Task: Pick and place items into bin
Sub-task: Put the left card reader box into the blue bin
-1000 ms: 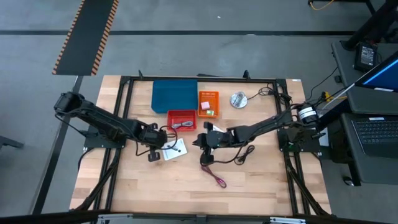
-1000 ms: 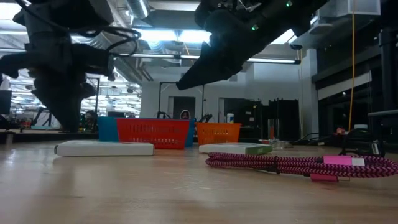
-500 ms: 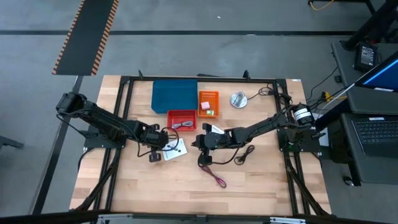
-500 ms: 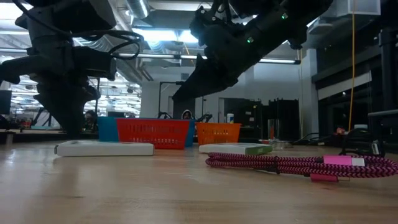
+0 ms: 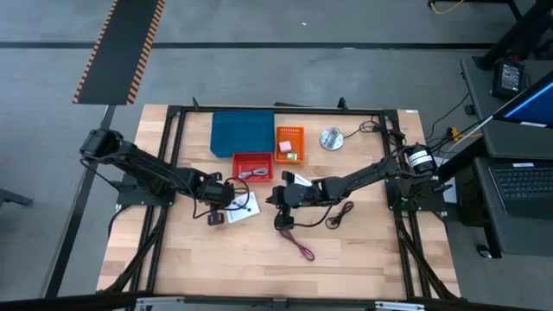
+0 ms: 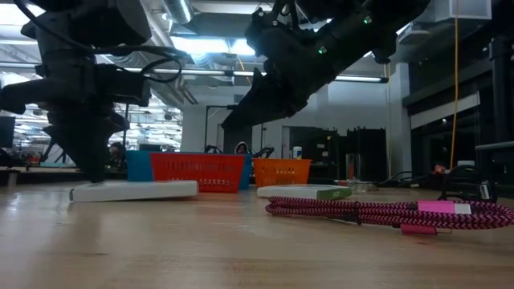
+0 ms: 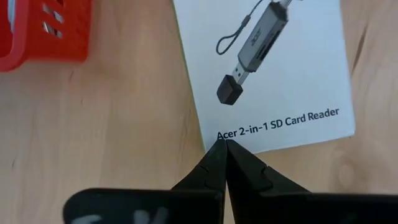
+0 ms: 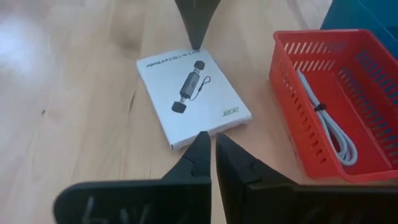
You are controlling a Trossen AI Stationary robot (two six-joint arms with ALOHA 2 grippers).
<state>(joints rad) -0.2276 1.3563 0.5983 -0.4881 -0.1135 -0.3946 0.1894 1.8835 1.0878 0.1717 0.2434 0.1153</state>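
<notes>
A flat white card-reader box (image 5: 244, 207) lies on the table in front of the red basket (image 5: 252, 166); its printed face shows in the left wrist view (image 7: 273, 68) and the right wrist view (image 8: 193, 99). My left gripper (image 7: 222, 144) is shut, its tips down on the box's left edge. My right gripper (image 8: 209, 138) is shut and hovers off the table (image 6: 229, 122) by the box's right edge. A black cable (image 5: 333, 216) and a dark-red cable (image 5: 302, 250) lie on the table. A second flat white box with a green end (image 6: 305, 191) shows in the low view. My left gripper presses its shut fingertips (image 7: 219, 155) on the box's edge beside the printed line of text (image 7: 214, 135), coming from above and pointing down. The box lies on the table; in the low view its pressed end (image 6: 88, 193) is down and its other end (image 6: 189, 186) sits slightly higher.
The red basket holds a grey cable (image 8: 329, 124). Behind it stand a blue bin (image 5: 242, 134) and an orange basket (image 5: 289, 143) with small pink and green pieces. A round silver thing (image 5: 331, 138) lies farther right. Bare wood spreads along the near edge.
My left gripper has come down onto the box's left edge, and the box has tipped slightly, its other end rising. My right gripper has moved a little toward the table's left, closer to the box.
</notes>
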